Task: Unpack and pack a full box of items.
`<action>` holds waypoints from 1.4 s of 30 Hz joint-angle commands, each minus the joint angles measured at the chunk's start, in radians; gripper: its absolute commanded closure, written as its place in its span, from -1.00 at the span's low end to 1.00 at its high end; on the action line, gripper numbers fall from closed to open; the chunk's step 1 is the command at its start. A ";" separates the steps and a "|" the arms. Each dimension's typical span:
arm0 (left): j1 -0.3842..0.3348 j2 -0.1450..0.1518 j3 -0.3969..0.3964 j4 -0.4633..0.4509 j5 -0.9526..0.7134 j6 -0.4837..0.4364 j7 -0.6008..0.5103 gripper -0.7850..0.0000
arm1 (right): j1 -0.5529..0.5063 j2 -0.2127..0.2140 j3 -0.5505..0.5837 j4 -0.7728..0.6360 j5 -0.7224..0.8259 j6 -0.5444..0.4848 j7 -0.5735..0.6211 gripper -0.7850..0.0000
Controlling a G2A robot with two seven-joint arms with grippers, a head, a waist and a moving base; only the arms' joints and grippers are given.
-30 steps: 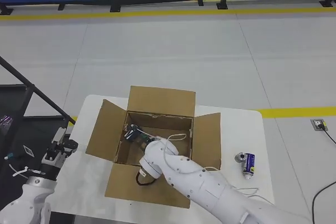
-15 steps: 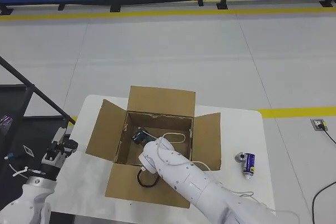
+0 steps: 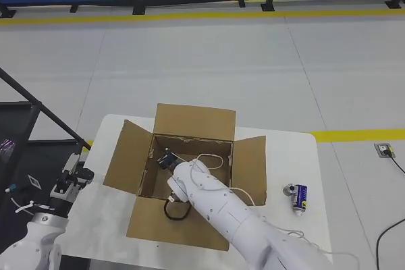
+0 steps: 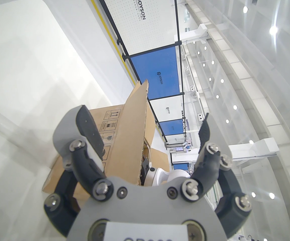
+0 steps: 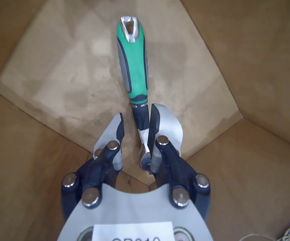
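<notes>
Right hand (image 5: 137,113) sits part open inside the cardboard box (image 5: 235,51), around the green-handled ratchet (image 5: 132,61) at its dark neck. It looks rigid and probably head-heavy. The rubbery handle would likely give surer, less slippery purchase.

Down inside the cardboard box (image 5: 247,51), the right pincer (image 5: 137,117) sits right at the dark neck of a ratchet wrench (image 5: 133,68). It has a green and grey grip, and its shiny metal end with a hole points away, over the box's paler floor. Brown walls all round.
</notes>
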 commanded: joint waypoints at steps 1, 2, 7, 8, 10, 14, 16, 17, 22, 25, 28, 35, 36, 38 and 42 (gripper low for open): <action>0.000 0.000 0.000 0.000 0.000 0.000 0.000 -1.00 | -0.006 0.008 0.009 -0.031 -0.006 0.000 -0.010 0.34; 0.000 0.000 0.000 0.000 0.000 0.000 0.000 -1.00 | -0.012 0.013 0.015 -0.054 -0.011 0.001 -0.016 0.34; 0.000 0.000 0.000 0.000 0.000 0.000 0.000 -1.00 | -0.083 0.070 0.052 -0.268 -0.087 0.057 0.005 0.35; 0.000 0.000 0.000 0.000 0.000 0.000 0.000 -1.00 | -0.107 0.089 0.067 -0.338 -0.112 0.068 0.021 0.36; 0.000 0.000 0.000 0.000 0.000 0.000 0.000 -1.00 | -0.175 0.135 0.106 -0.514 -0.184 0.091 0.069 0.38; 0.000 0.000 0.000 0.000 0.000 0.000 0.000 -1.00 | -0.405 0.247 0.237 -0.979 -0.396 0.069 0.219 0.40; 0.000 0.000 0.000 0.000 0.000 0.000 0.000 -1.00 | -0.546 0.295 0.322 -1.211 -0.508 0.021 0.274 0.36; 0.000 0.000 0.000 0.000 0.000 0.000 0.000 -1.00 | -0.616 0.314 0.366 -1.319 -0.552 -0.003 0.287 0.35; 0.000 0.000 0.000 0.000 0.000 0.000 0.000 -1.00 | -0.893 0.374 0.626 -1.713 -0.636 -0.082 0.283 0.26; 0.000 0.000 0.000 0.000 0.000 0.000 0.000 -1.00 | -1.014 0.392 0.819 -1.864 -0.608 -0.079 0.267 0.18; 0.000 0.000 0.000 0.000 0.000 0.000 0.000 -1.00 | -1.087 0.402 0.996 -1.901 -0.536 -0.084 0.270 0.04; 0.000 0.000 0.000 0.000 0.000 0.000 0.000 -1.00 | -1.062 0.423 1.255 -1.664 -0.432 -0.130 0.340 -0.52; 0.000 0.000 0.000 0.000 0.000 0.000 0.000 -1.00 | -1.040 0.427 1.264 -1.615 -0.423 -0.151 0.359 -0.67; 0.000 0.000 0.000 0.000 0.000 0.000 0.000 -1.00 | -0.992 0.435 1.282 -1.512 -0.411 -0.198 0.405 -0.98; 0.000 0.000 0.000 0.000 0.000 0.000 0.000 -1.00 | -0.923 0.447 1.300 -1.348 -0.408 -0.231 0.429 -1.00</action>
